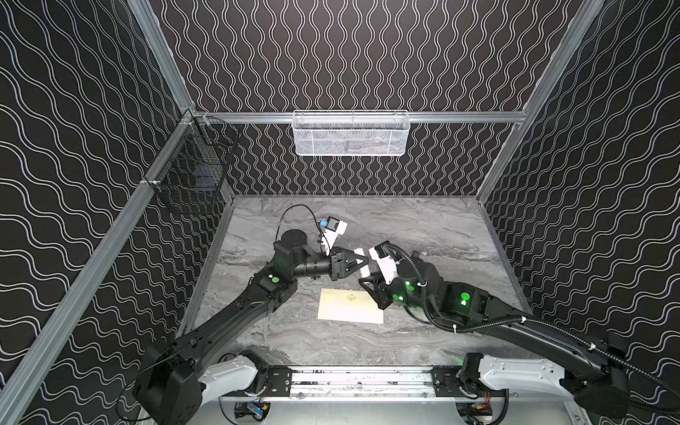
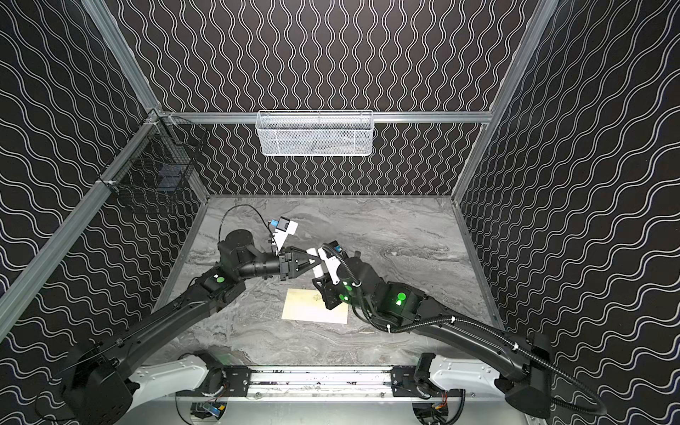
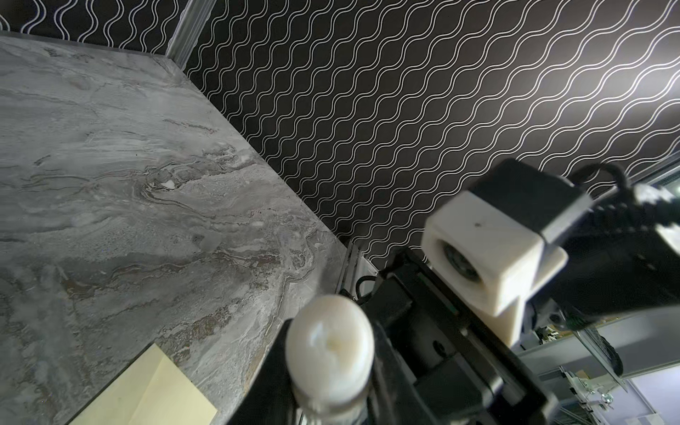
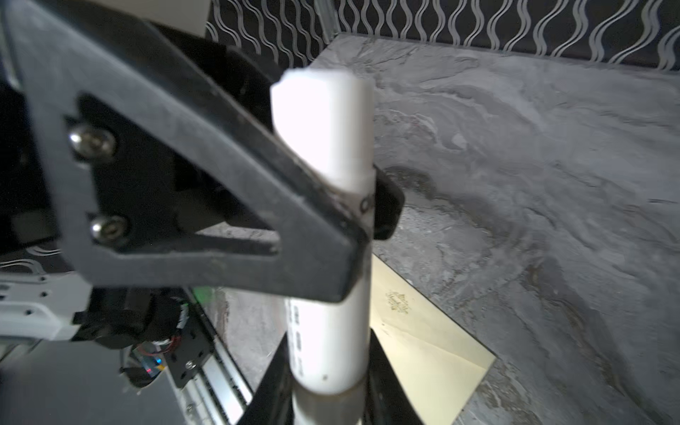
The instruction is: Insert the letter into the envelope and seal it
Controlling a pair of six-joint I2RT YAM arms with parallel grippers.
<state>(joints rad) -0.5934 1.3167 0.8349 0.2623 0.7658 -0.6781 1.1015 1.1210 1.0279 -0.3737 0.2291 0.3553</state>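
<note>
Plainly, both arms meet over the middle of the worktop (image 1: pixel 423 228). In both top views the left claw (image 1: pixel 365 262) and the right claw (image 1: pixel 368 280) sit tip to tip around a white stick (image 1: pixel 358 252), but the grip is too small to read there. The right wrist view settles it. The white stick (image 4: pixel 323 128) is clamped at its lower end between the right claw's (image 4: pixel 327 368) two fingers. The left claw (image 4: pixel 364 224) crosses it higher up and is pinched on its middle, one finger in front and one behind. The left wrist view gives only the stick's rounded end (image 3: pixel 329 338), seen face-on, with the right arm's white camera housing (image 3: pixel 489 250) just beyond.

The envelope (image 1: pixel 349 311) lies flat on the worktop just beneath the claws, on the robot's side of them. In a top view the right claw overlaps its far right corner (image 2: pixel 309 311). Its small dark mark (image 4: pixel 397 301) shows sharply only in the right wrist view, and the left wrist view catches a corner with a diagonal fold line.
</note>
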